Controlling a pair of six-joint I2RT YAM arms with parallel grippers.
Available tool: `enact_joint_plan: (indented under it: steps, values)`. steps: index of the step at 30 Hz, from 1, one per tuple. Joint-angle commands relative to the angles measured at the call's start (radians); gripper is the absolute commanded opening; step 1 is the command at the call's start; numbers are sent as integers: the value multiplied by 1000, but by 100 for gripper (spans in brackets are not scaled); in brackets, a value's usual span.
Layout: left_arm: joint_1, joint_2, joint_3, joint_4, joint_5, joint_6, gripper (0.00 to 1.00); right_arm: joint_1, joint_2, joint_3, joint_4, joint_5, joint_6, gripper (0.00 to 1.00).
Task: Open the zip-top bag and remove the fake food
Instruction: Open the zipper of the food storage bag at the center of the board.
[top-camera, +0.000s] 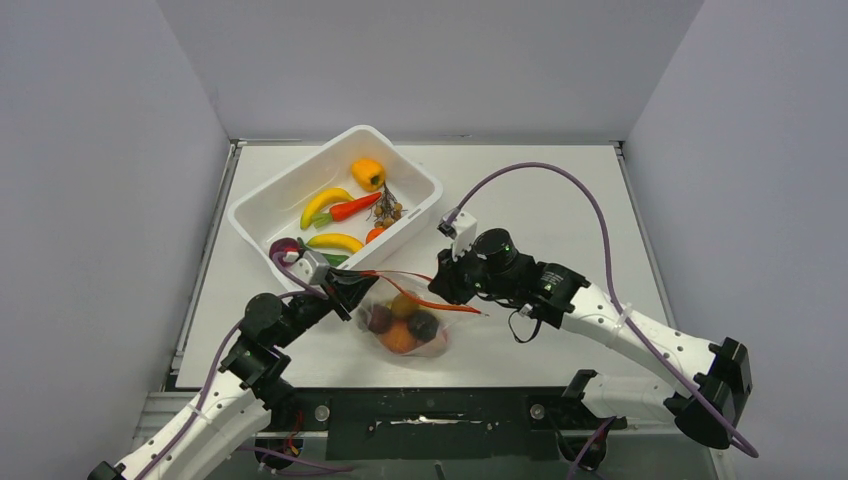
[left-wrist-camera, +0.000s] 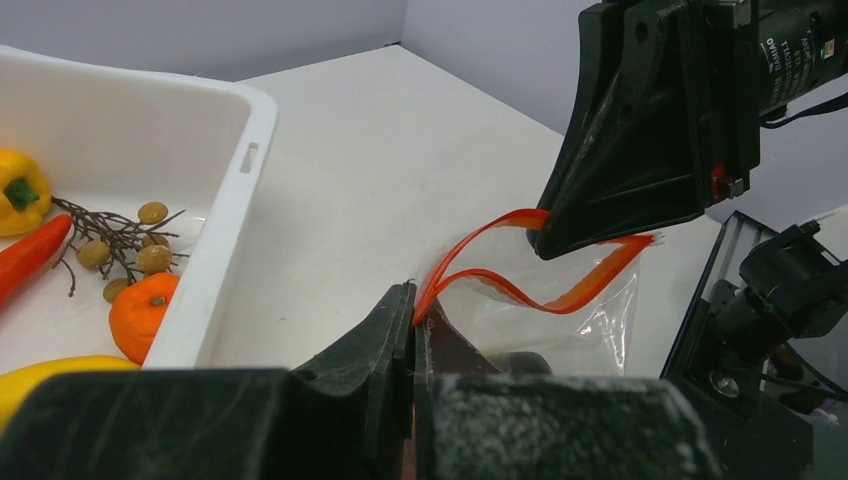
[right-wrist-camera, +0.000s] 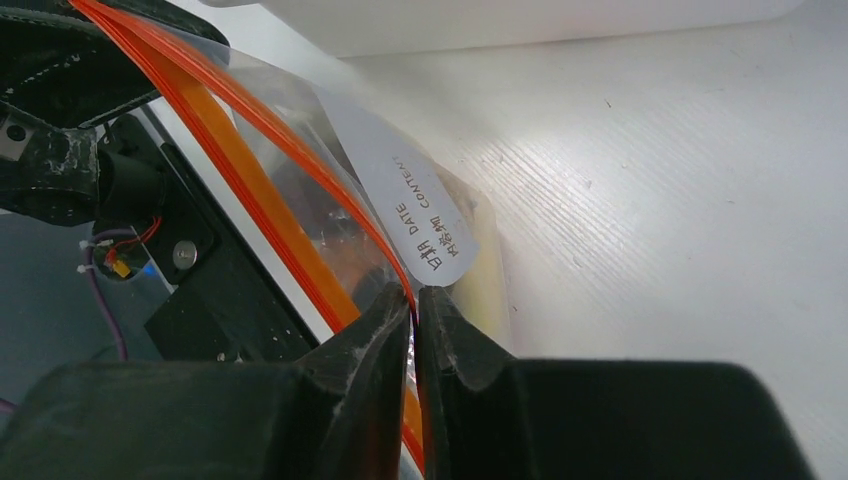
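White bench (top-camera: 560, 200) boxed by 3 grey walls (top-camera: 430, 60), left gripper (top-camera: 352, 294) and right gripper (top-camera: 442, 290) each clenched on zip-top bag (top-camera: 405, 322) rim

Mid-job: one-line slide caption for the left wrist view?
Left end effector and right end effector pinch the red-orange zip strip of the crinkly clear plastic bag beside a white rectangular plastic tub.

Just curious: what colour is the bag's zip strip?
Red-orange zip strip, clearest in the left wrist view.

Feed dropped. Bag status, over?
Left pincer shut on red-orange strip of crinkly clear plastic zip-top bag. Right pincer clamped there too. Mouth parted, glossy plastic toy fruits inside. Nothing obstructing.
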Motion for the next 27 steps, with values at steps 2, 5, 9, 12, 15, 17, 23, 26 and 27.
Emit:
enact_joint_plan:
  steps: [2,5,9,12,15,17,23,26,27]
  values:
    - [6,-8,57,35,-46,-92,3,5,-8,45,59,1,24,6]
    - [5,-2,126,-52,-90,-217,36,4,-21,34,82,11,31,2]
    - [5,7,228,-234,-91,-314,43,5,-44,6,122,38,36,0]
    - [5,7,288,-346,-122,-403,45,5,-61,-16,144,63,42,0]
    - [6,24,314,-386,-108,-523,45,3,-65,-21,150,84,45,0]
    - [5,57,330,-412,-77,-621,45,2,-65,-20,148,95,45,0]
    - [-9,180,332,-406,65,-864,41,2,-60,-28,148,107,49,0]
    - [-54,213,346,-412,34,-867,44,1,-58,-29,147,100,48,0]
    - [-74,220,354,-426,3,-867,45,1,-57,-29,147,101,48,0]
